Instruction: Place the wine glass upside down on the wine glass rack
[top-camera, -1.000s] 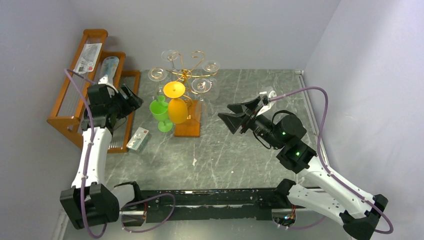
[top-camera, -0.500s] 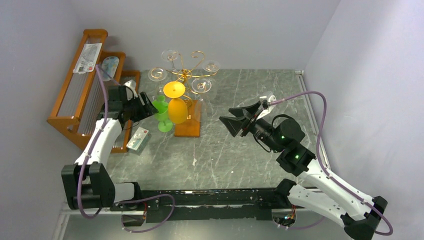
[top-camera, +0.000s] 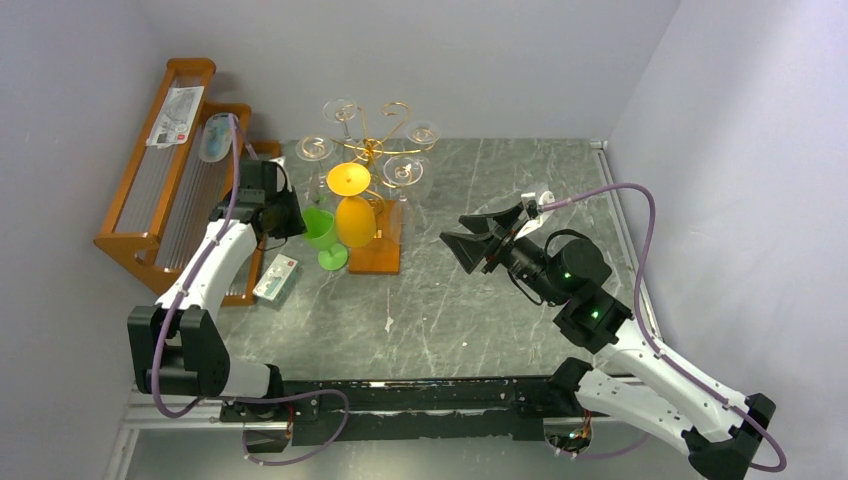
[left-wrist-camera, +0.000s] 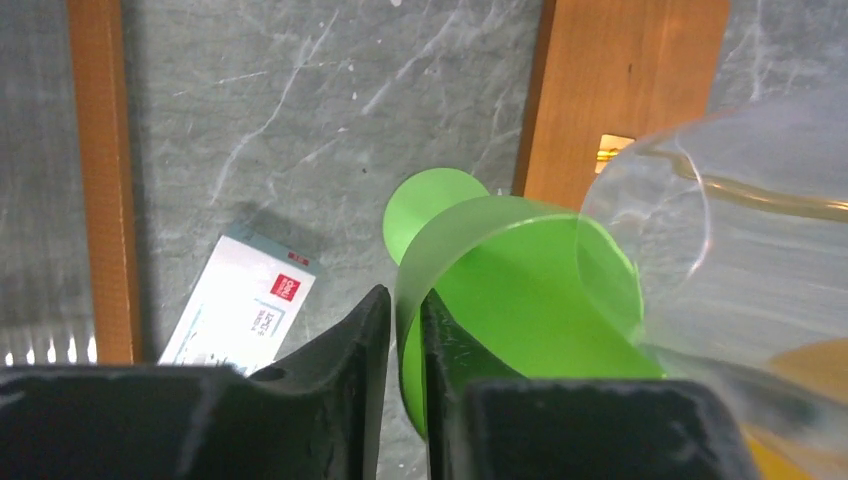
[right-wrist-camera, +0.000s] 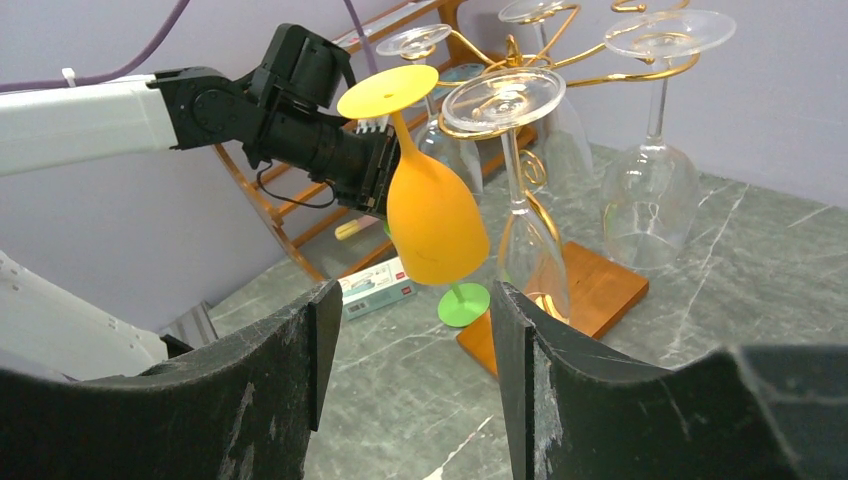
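My left gripper (left-wrist-camera: 400, 330) pinches the green glass (left-wrist-camera: 520, 290) by its bowl wall, one finger inside and one outside. The glass stands upright on the table (top-camera: 450, 310) just beside the rack (top-camera: 375, 150). It looks like light, stiff, slick plastic, so I judge it may pivot in a rim pinch when flipped. My right gripper (top-camera: 455, 228) hangs open and empty.

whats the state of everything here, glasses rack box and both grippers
green glass: upright, foot on the table, rim pinched
orange glass: hanging upside down on the rack
clear glasses: hanging upside down on the rack
rack: standing upright
box: lying flat on the table
left gripper: shut on the green glass rim
right gripper: open, holding nothing
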